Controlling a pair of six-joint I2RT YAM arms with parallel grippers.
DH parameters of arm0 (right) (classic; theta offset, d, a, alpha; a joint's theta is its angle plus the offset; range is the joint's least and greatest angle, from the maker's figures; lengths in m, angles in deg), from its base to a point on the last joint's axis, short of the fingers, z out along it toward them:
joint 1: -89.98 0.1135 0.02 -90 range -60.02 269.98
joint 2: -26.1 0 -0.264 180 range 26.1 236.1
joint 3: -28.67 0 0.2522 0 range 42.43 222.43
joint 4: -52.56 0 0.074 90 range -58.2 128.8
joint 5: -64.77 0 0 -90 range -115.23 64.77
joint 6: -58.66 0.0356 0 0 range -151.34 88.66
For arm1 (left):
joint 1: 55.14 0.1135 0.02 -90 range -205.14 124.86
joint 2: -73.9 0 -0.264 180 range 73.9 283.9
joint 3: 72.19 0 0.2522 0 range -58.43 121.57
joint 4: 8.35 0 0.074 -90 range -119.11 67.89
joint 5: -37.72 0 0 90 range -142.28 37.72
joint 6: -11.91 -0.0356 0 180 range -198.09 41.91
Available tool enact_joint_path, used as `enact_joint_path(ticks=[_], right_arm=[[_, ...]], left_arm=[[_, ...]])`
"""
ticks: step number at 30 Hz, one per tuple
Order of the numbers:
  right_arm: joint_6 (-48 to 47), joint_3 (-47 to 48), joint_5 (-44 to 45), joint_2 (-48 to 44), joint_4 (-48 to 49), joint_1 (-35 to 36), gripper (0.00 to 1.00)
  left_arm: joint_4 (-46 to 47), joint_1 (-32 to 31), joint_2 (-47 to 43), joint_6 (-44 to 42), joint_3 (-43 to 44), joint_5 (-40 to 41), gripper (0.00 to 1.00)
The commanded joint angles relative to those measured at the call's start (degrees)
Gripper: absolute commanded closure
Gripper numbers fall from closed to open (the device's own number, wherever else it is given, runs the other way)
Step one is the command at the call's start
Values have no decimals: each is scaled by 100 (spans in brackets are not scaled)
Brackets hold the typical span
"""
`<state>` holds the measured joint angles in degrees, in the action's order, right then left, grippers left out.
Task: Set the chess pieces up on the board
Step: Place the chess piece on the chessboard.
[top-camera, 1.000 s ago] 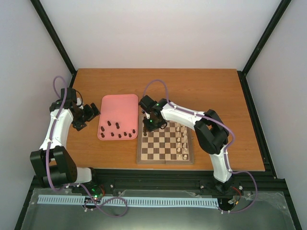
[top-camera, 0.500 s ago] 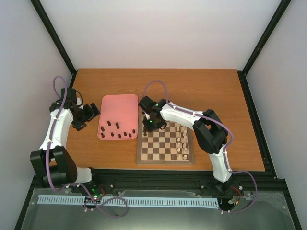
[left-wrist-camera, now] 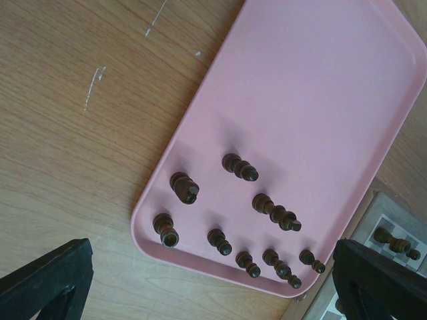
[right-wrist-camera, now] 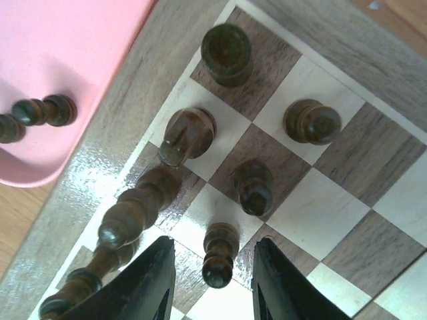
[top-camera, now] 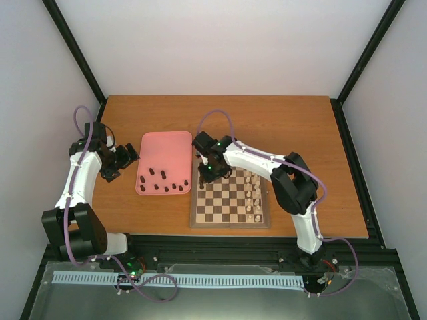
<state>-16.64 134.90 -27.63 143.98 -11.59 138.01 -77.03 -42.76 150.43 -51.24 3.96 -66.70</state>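
Right claw (right-wrist-camera: 213, 243) newly ajar around dark pawn (right-wrist-camera: 219, 257) on board (right-wrist-camera: 313, 200); left claw (left-wrist-camera: 212, 245) wide, empty

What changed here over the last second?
The right gripper has opened, letting go of a dark pawn that stands on the board between its fingers. The left gripper, the pink tray and the dark pieces on it look unmoved.

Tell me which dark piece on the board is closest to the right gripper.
The small dark pawn standing between the fingers of the right gripper, with a gap on either side; the other dark pieces stand beyond the fingertips.
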Motion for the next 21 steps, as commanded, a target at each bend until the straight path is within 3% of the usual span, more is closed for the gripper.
enact_joint_path(ticks=[1, 10, 15, 21], right_arm=[[-72, 247, 12, -374, -94, 31, 65], [-171, 833, 530, -691, -636, 43, 59], [-347, 1822, 362, -258, -910, 222, 51], [-356, 2859, -111, 577, -1011, 645, 50]], left_arm=[[15, -20, -60, -69, 142, 27, 0], [27, -17, -95, -67, 99, 3, 0], [26, -21, -86, -66, 139, -17, 0], [7, -19, -136, -57, 154, -14, 0]])
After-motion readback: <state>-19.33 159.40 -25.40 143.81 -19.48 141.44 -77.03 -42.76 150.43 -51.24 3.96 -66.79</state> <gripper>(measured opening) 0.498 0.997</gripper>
